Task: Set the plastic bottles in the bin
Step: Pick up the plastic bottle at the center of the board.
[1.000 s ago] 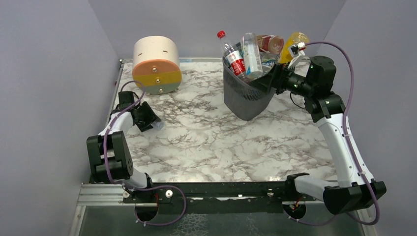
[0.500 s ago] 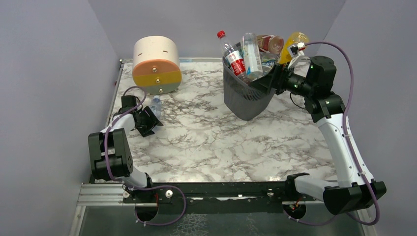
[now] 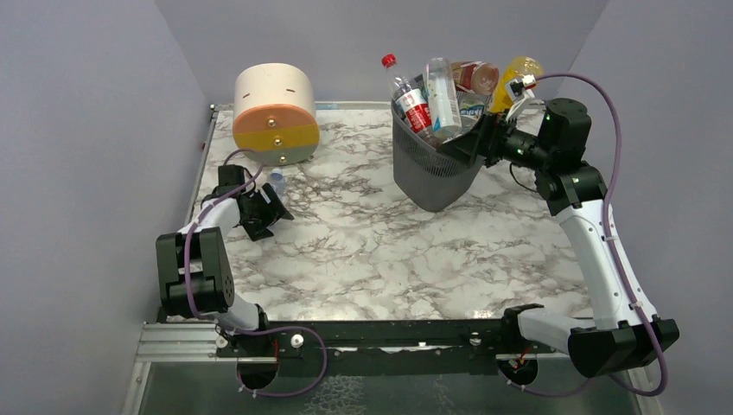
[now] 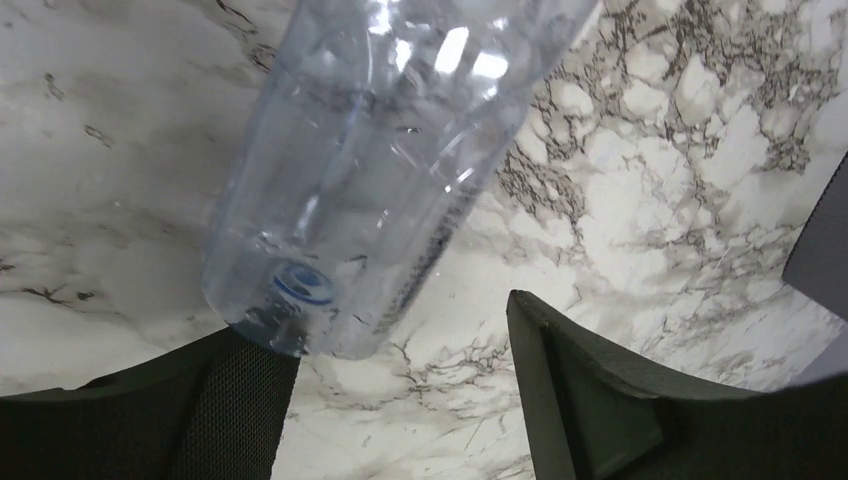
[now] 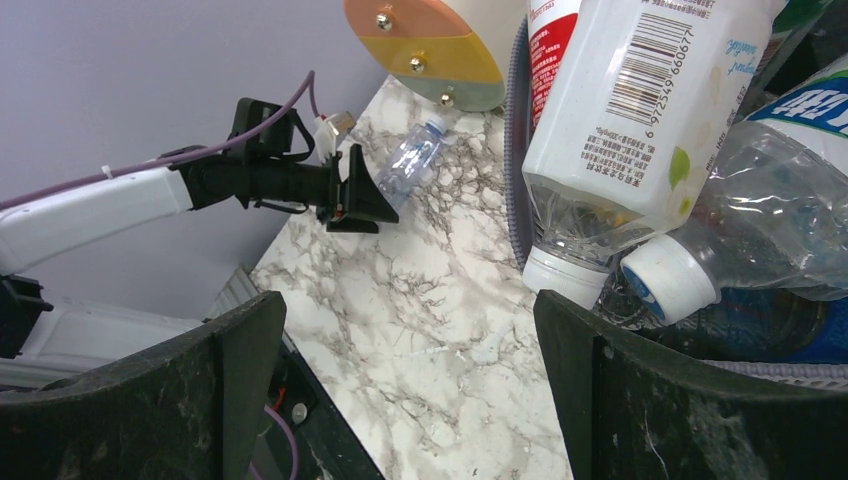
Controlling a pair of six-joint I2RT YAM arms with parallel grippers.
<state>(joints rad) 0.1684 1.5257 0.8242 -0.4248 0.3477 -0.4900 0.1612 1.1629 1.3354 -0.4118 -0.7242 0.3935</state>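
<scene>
One clear plastic bottle (image 4: 380, 170) lies loose on the marble table (image 3: 389, 251), in front of the drawer unit; the same clear bottle (image 3: 276, 181) shows small from above. My left gripper (image 4: 400, 400) is open right behind its base, which rests by the left fingertip (image 4: 240, 380), unclamped. The dark mesh bin (image 3: 428, 173) stands at the back, stuffed with several bottles (image 3: 442, 95), red-, white- and blue-labelled. My right gripper (image 3: 471, 143) hovers open at the bin's right rim (image 5: 517, 150), with nothing between its fingers. From there I see a white-labelled bottle (image 5: 640, 100) and the left gripper (image 5: 345, 195).
A round beige-orange-yellow drawer unit (image 3: 275, 112) stands at the back left, close to the loose bottle. Grey walls close in both sides and the back. The arm bases and a black rail (image 3: 389, 333) run along the near edge.
My left jaws have widened and let the clear bottle go; it now lies free, farther back toward the drawer unit. The left gripper has turned after it. The right arm has not moved.
</scene>
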